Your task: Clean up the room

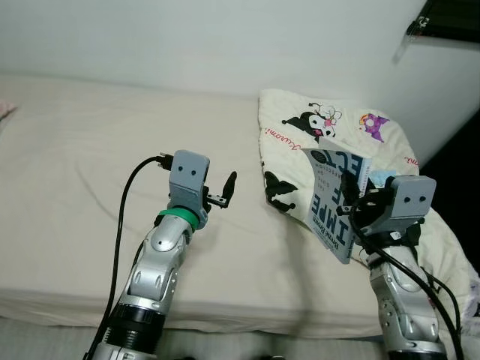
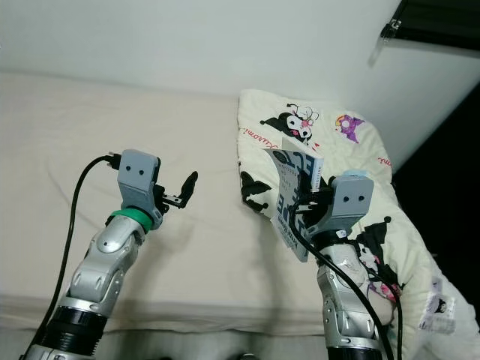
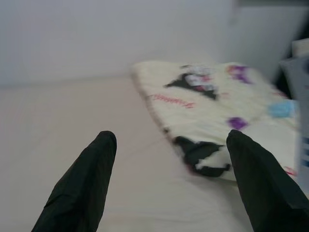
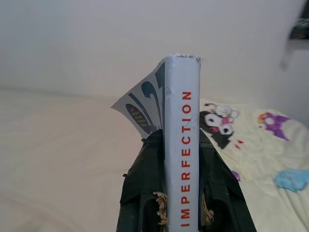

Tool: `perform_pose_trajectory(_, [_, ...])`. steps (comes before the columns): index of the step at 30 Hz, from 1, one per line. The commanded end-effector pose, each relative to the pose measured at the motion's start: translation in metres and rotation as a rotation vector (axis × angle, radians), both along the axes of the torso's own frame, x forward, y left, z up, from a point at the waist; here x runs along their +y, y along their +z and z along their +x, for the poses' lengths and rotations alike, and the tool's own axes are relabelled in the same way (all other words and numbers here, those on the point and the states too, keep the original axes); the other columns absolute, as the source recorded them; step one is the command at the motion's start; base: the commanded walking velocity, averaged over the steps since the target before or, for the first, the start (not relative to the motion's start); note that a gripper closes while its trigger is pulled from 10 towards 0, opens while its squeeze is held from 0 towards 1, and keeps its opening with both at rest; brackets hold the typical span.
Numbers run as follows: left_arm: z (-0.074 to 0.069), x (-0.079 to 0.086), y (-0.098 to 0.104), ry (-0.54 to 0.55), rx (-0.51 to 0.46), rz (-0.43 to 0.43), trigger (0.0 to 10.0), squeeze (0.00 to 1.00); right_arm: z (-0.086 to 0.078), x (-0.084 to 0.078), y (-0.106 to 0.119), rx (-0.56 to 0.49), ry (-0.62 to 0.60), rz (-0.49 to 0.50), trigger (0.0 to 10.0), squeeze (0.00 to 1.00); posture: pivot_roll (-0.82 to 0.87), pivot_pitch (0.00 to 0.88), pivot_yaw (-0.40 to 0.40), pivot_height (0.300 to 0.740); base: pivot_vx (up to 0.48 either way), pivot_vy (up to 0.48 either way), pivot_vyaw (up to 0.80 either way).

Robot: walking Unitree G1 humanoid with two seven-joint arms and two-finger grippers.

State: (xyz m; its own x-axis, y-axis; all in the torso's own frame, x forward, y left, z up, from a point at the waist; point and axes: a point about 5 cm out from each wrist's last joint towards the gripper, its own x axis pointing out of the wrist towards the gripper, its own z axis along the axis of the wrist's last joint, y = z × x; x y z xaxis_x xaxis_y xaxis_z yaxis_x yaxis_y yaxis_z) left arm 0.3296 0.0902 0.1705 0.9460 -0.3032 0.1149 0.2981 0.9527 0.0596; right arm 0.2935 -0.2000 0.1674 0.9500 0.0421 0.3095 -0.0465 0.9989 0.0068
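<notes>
My right gripper (image 1: 366, 204) is shut on a pale blue paperback book (image 1: 335, 196) and holds it upright above the right side of the bed. In the right wrist view the book's spine (image 4: 182, 125) reads "IMPERFECTION" in red, and a black finger (image 4: 145, 183) presses on each side of it. My left gripper (image 1: 225, 190) hovers over the beige mattress (image 1: 82, 157) near the middle, open with nothing between its fingers (image 3: 91, 179). A cream blanket (image 1: 330, 124) with cartoon prints lies crumpled just beyond both grippers, on the right.
A white wall (image 1: 225, 37) runs behind the bed. A dark gap (image 1: 461, 172) lies to the right of the blanket. The mattress's front edge (image 1: 247, 319) is close below my arms. A black cable (image 1: 124, 202) loops along my left arm.
</notes>
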Motion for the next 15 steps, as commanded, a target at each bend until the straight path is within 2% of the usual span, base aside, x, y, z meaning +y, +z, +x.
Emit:
perform_pose_trajectory(1, [0.0, 0.0031, -0.005, 0.006, 0.017, 0.007, 10.0, 0.0, -0.0024, -0.0021, 0.0002, -0.019, -0.011, 0.005, 10.0, 0.0, -0.12, 0.101, -0.018, 0.74, 0.0, 0.48, 0.0])
perform_pose_trajectory(15, [0.0002, 0.0028, -0.0041, 0.004, 0.013, 0.005, 10.0, 0.0, -0.0031, -0.0028, -0.0002, -0.019, -0.015, 0.008, 10.0, 0.0, -0.12, 0.107, -0.016, 0.74, 0.0, 0.48, 0.0])
